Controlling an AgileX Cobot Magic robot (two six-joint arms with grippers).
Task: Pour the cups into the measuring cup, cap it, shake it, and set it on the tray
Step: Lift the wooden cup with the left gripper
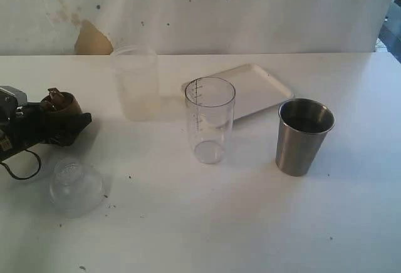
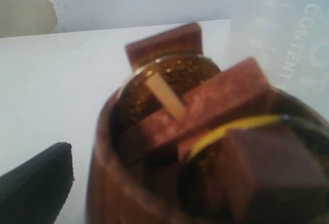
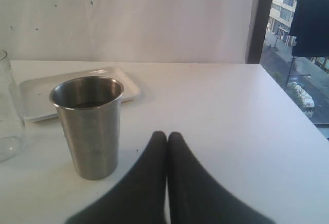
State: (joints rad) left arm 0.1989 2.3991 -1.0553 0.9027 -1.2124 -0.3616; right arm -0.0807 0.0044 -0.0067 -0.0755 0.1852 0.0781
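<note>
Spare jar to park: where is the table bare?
Bare: the near strip before the measuring cup and steel tumbler, and right of the tumbler. Crowded: the tray and frosted cup behind, the lid and left end effector with wooden cup at left.

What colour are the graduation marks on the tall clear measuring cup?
Dark, almost black, printed down the measuring cup; the exterior view shows the graduation marks best.

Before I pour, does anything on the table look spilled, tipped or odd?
Only dark specks, like spilled crumbs, scattered on the table near the clear lid. Measuring cup and steel tumbler stand upright.
</note>
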